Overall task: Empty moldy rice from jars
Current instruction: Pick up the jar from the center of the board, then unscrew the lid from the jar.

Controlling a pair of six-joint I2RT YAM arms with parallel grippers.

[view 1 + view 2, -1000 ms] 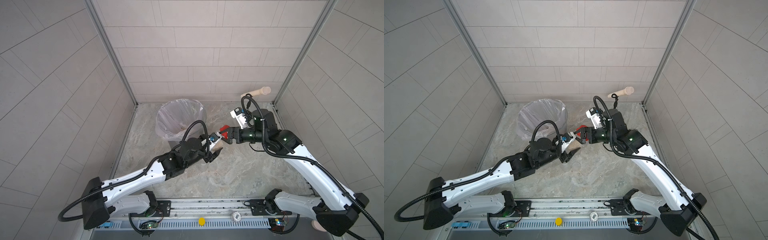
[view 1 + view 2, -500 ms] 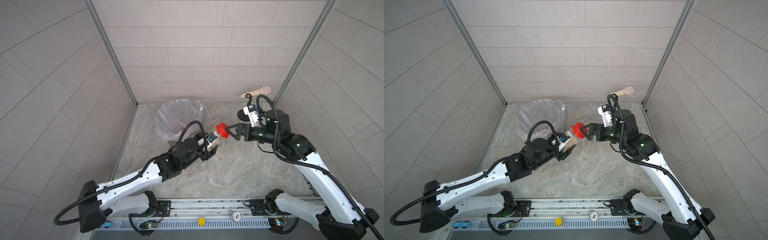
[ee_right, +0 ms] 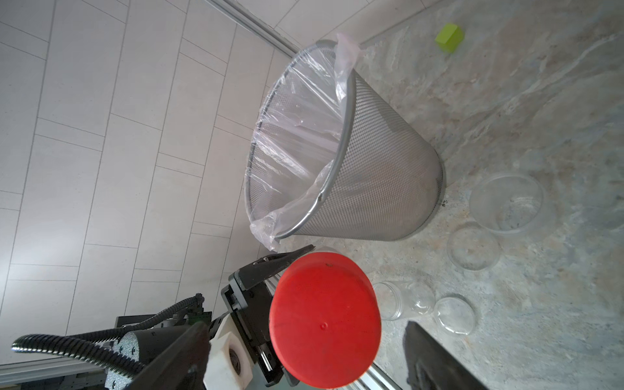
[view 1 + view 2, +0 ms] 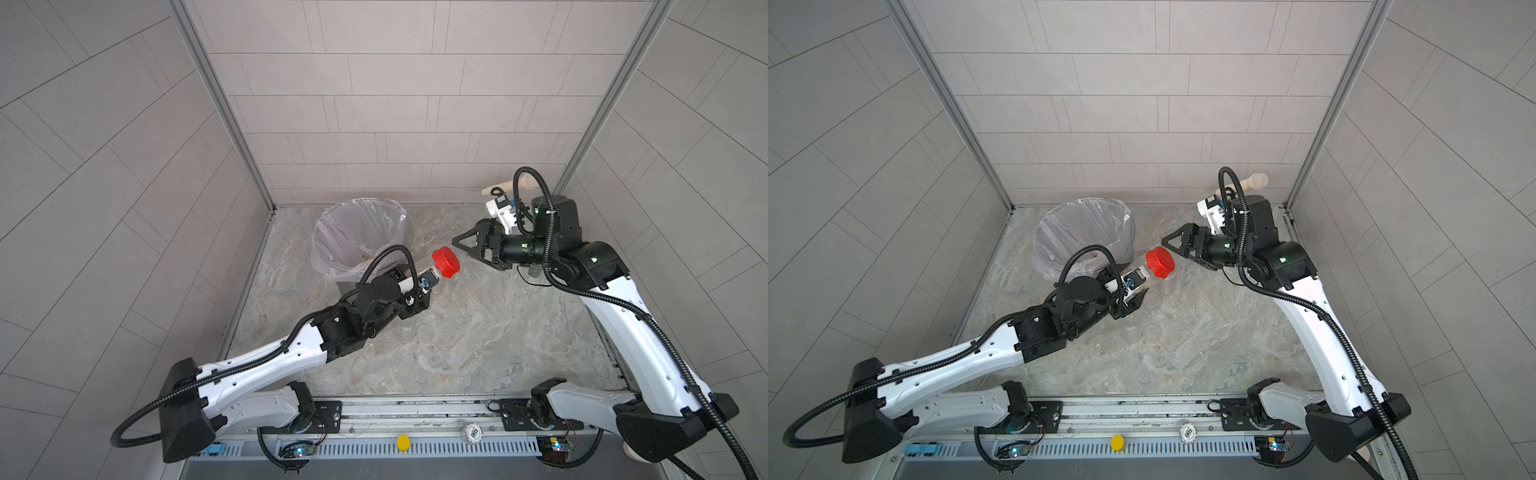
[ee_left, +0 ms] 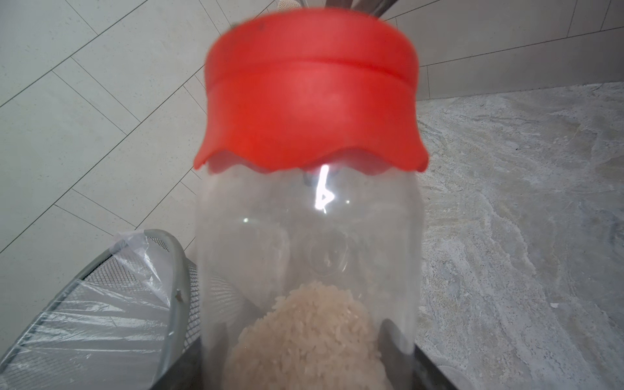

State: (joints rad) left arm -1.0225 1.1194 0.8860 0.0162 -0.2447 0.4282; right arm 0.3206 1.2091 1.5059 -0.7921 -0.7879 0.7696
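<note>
While left end effector (image 4: 424,286) grips one red-lidded jar (image 5: 307,236) | right end effector (image 4: 457,244) spread | two empty jars (image 3: 506,206)

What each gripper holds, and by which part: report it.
Left gripper holds the red-lidded jar by its clear body, below the lid. Right gripper is open, empty.

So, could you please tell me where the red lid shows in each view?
Top view: red lid mid-frame, just right of the bin.
Top view: mid-frame too, right of the bin.
Left wrist: close up, capping the jar.
Right wrist: face-on, nearer than the bin.
Shared landmark: the bin, in all four.
</note>
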